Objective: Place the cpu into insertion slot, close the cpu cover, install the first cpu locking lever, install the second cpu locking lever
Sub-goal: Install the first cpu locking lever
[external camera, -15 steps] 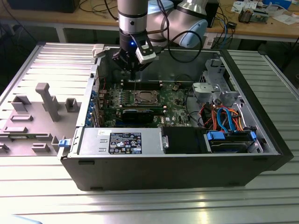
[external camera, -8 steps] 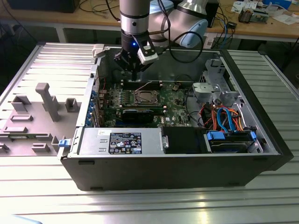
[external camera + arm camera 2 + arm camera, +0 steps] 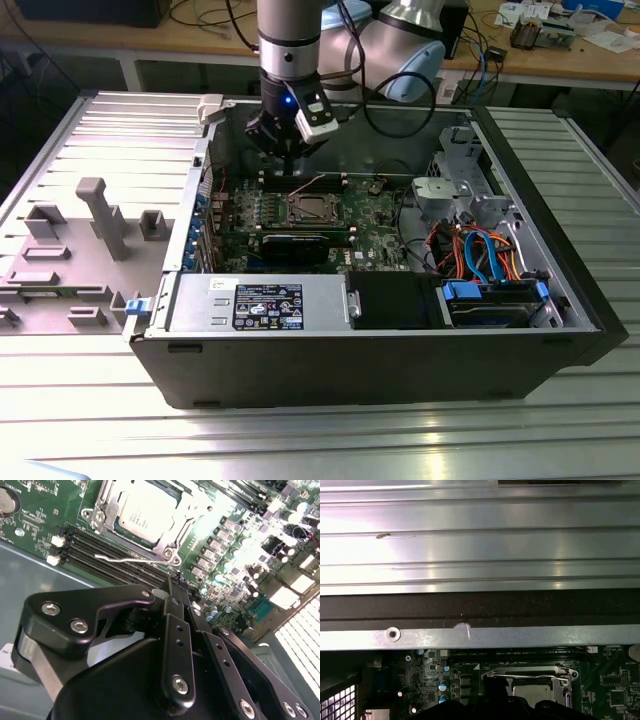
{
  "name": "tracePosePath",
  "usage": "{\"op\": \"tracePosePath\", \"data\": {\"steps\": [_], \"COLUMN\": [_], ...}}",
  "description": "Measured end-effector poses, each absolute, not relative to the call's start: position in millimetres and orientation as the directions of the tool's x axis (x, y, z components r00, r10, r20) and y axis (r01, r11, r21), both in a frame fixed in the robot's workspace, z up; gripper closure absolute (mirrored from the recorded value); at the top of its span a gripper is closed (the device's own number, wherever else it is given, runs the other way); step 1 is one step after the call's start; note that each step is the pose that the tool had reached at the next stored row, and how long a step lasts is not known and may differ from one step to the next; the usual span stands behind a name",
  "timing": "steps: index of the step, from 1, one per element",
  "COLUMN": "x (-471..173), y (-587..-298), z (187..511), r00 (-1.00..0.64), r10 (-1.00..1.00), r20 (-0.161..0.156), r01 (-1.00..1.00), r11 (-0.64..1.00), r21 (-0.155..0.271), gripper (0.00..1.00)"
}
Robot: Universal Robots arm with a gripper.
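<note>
The cpu is sitting in the insertion slot on the green board, near the middle of the open case and toward its far wall. The silver cpu cover is framing it, lying down over its edges. The chip is showing a pale, silvery-tan square face. It is probably light, stiff and fragile, best touched only by its edges. A thin wire lever is lying along the far side of the socket. The claw is hovering just beside the socket, fingers pressed narrowly together, holding nothing.
</note>
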State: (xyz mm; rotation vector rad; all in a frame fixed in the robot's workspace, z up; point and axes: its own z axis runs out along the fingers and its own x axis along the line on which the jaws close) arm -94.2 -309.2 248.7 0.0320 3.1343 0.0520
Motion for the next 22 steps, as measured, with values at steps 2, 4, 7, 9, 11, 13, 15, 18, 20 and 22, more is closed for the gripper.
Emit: {"op": "tracePosePath", "data": {"steps": [2, 4, 7, 9, 11, 13, 15, 18, 20, 22], "x": [-90.9, -88.2, -86.6, -85.7, -85.0, -84.1, -83.0, -82.0, -81.0, -79.9], "y": [-309.2, -309.2, -307.8, -305.8, -303.2, -301.7, -301.2, -300.8, -300.7, -300.6], "z": [245.8, 241.5, 236.2, 232.8, 230.1, 225.6, 223.6, 220.9, 218.8, 216.8], "r00": [-1.000, -1.000, -1.000, -1.000, -1.000, -1.000, -1.000, -1.000, -1.000, -1.000], "r10": [0.017, 0.014, 0.008, -0.002, -0.011, -0.013, -0.014, -0.017, -0.021, -0.025], "r20": [-0.006, -0.006, -0.006, -0.006, -0.006, -0.006, -0.006, -0.006, -0.006, -0.006], "r01": [0.017, 0.014, 0.008, -0.002, -0.011, -0.013, -0.014, -0.017, -0.022, -0.026], "r11": [0.999, 0.999, 1.000, 1.000, 1.000, 1.000, 1.000, 0.999, 0.999, 0.999], "r21": [0.030, 0.029, 0.028, 0.028, 0.028, 0.028, 0.028, 0.028, 0.027, 0.027], "gripper": [0.89, 0.89, 0.89, 0.89, 0.89, 0.89, 0.89, 0.89, 0.89, 0.89]}}
